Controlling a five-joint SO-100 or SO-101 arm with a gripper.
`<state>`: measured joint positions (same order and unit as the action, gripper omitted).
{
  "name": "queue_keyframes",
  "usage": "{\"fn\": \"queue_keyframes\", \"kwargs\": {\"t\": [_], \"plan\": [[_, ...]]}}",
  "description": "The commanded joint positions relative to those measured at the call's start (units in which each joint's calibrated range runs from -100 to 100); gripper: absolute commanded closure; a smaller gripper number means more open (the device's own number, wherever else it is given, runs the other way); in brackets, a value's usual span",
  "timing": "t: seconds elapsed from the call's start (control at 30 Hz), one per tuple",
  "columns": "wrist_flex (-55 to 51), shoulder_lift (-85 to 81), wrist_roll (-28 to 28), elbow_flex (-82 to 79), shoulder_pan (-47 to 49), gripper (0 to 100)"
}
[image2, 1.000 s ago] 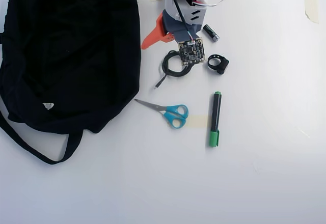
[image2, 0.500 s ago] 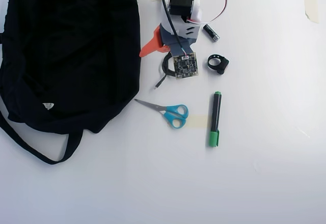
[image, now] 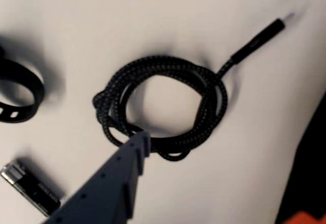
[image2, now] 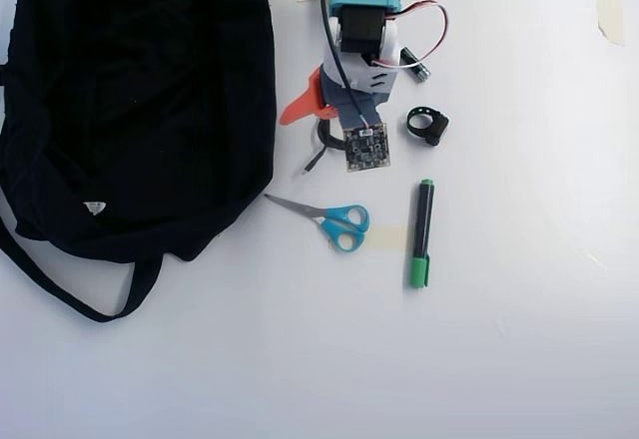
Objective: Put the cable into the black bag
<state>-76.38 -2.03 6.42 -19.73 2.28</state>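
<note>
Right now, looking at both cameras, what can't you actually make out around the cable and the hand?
- Cable: in the overhead view the arm covers most of the coil; only the plug end pokes out.
- Hand: wrist view shows one grey finger; the orange one is cut off by the bottom edge, so contact is unclear.
- Black bag: its opening can't be found in the dark fabric.
- Battery: label too blurred to read.
</note>
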Motion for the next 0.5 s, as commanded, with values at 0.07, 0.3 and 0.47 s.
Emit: {"fn": "queue_keyframes", "kwargs": {"t": [0.07,0.3,0.47], "plan": [[0.67,2.61,-0.76,1.85,1.24,53],[3.0,3.44,-1.07,0.86,1.91,53],[9.2,4.11,-1.07,-3.09,1.84,53]]}}
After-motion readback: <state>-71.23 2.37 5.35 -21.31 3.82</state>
